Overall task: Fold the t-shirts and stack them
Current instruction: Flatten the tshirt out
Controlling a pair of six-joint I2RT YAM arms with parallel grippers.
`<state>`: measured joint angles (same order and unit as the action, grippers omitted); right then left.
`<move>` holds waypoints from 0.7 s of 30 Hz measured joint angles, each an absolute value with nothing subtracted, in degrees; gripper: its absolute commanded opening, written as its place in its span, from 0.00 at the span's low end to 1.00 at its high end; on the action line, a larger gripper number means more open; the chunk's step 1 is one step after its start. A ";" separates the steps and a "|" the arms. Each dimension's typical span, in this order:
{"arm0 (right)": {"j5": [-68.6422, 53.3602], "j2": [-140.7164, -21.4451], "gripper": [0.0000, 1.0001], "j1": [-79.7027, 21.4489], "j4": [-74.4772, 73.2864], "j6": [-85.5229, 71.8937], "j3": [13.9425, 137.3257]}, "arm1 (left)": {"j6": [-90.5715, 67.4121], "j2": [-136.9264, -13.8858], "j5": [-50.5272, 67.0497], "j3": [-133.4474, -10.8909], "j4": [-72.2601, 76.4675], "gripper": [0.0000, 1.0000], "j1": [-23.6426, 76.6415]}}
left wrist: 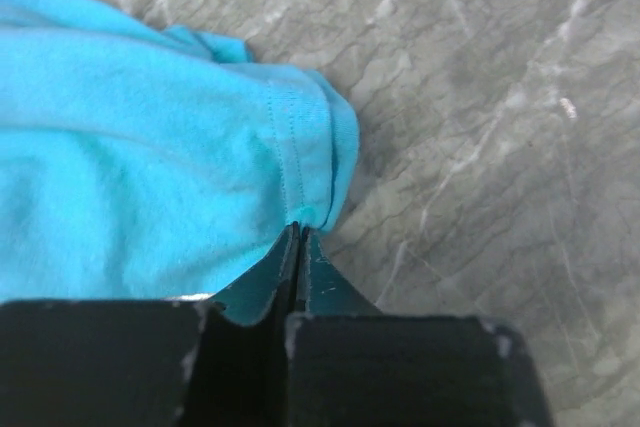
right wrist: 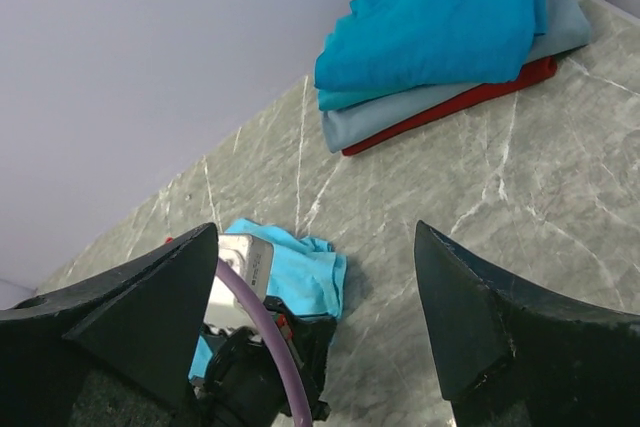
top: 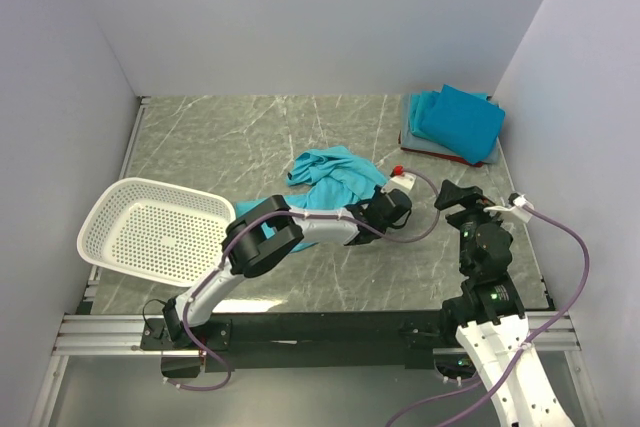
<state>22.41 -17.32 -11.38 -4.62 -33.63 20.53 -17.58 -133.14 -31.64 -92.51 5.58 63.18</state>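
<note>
A crumpled teal t-shirt (top: 335, 175) lies mid-table. In the left wrist view its hemmed edge (left wrist: 300, 162) runs down into my left gripper (left wrist: 300, 230), whose jaws are pressed together with the cloth's corner pinched at their tips. From above, the left gripper (top: 376, 201) sits at the shirt's right edge. A stack of folded t-shirts (top: 455, 122) rests in the back right corner: teal on top, pale grey-blue under it, red at the bottom (right wrist: 440, 27). My right gripper (top: 452, 193) hovers to the right of the crumpled shirt (right wrist: 305, 272), open (right wrist: 316, 232) and holding nothing.
A white perforated basket (top: 155, 229) stands tilted at the left, near the front edge. White walls close in the marble table (top: 250, 137) at the back and on both sides. The left arm's purple cable (top: 420, 222) loops between the two grippers.
</note>
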 measured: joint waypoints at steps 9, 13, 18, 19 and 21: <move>22.11 -17.47 0.85 -11.38 -5.21 -33.56 20.53 | -16.29 -127.28 -36.80 -86.56 0.84 0.00 61.65; 21.06 -18.33 0.84 -11.38 -5.19 -33.30 20.53 | -14.39 -116.55 -38.92 -81.43 -2.24 0.00 58.08; 17.63 -21.19 0.79 -11.38 -4.38 -33.01 20.53 | -11.57 -97.34 -41.52 -80.16 0.47 0.00 51.48; 16.32 -22.20 0.78 -11.38 -3.53 -32.99 20.53 | -11.20 -94.24 -41.98 -79.92 1.21 0.00 50.39; 13.26 -24.95 0.75 -11.40 -1.63 -32.99 20.51 | -10.44 -87.70 -43.11 -79.75 3.05 0.00 47.86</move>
<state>13.26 -24.95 -11.40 -1.63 -32.99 20.51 -10.44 -87.70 -43.11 -79.75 3.05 47.86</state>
